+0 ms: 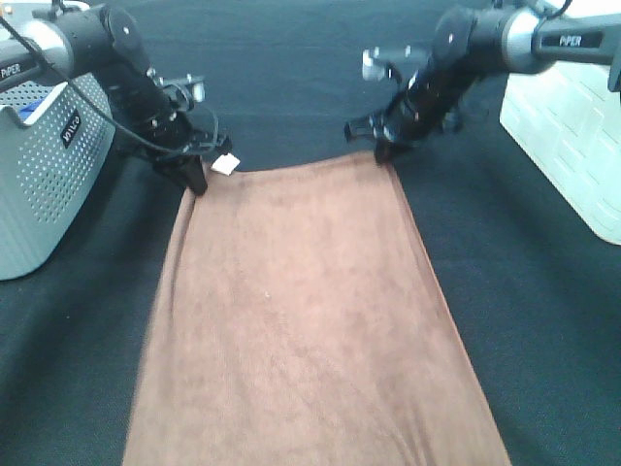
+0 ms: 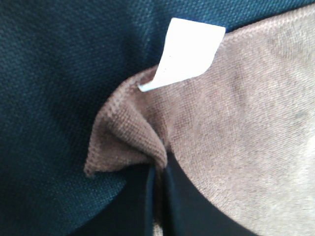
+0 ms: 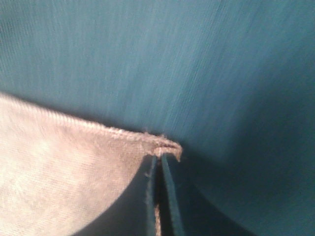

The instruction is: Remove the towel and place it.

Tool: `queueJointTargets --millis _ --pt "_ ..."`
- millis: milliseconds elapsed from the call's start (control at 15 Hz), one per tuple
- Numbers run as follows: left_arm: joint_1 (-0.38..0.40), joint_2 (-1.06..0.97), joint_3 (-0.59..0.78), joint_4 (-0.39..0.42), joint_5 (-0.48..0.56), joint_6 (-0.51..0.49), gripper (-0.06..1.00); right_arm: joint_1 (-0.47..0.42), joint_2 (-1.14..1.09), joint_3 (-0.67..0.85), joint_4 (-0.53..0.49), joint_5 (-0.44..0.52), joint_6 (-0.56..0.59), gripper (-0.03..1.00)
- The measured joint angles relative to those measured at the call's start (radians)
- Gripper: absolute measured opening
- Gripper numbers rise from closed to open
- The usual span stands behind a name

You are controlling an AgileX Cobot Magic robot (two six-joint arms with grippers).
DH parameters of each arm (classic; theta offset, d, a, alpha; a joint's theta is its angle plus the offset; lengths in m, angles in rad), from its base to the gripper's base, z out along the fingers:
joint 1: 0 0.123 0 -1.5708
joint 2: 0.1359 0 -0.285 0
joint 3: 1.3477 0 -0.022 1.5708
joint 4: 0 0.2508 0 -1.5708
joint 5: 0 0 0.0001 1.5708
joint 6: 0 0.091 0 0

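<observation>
From above, the towel (image 1: pixel 310 320) lies flat down the middle of the bench (image 1: pixel 543 291) to its near edge, and the right arm (image 1: pixel 524 39) reads "PIPER". In the left wrist view the left fingers (image 2: pixel 192 206) clamp a far corner beside a blank tag (image 2: pixel 189 51). In the right wrist view the right fingers (image 3: pixel 133 211) seem to pinch only the hem's tip, which could slip out on lifting.

Table's draped in a black cloth (image 1: pixel 543 320), and 3 things sit on it right now. Down the middle, the brown towel (image 1: pixel 301 320) lies spread out lengthwise, running toward the high camera, with a white tag (image 1: pixel 225 164) at its far left corner. Left edge, a grey perforated basket (image 1: pixel 44 184). Right edge, a white bin (image 1: pixel 568 146), well apart from the towel.
</observation>
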Motion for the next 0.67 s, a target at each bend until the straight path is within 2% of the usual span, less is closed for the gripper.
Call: queueJointTargets --millis 267,667 --pt "0.000 0.001 -0.106 0.003 -0.113 0.001 0.01 0.000 0.000 -0.082 -0.125 -0.052 0.088 0.01" --pt "0.000 0.001 -0.125 0.005 -0.289 0.041 0.01 0.000 0.000 -0.083 -0.150 -0.224 0.095 0.01"
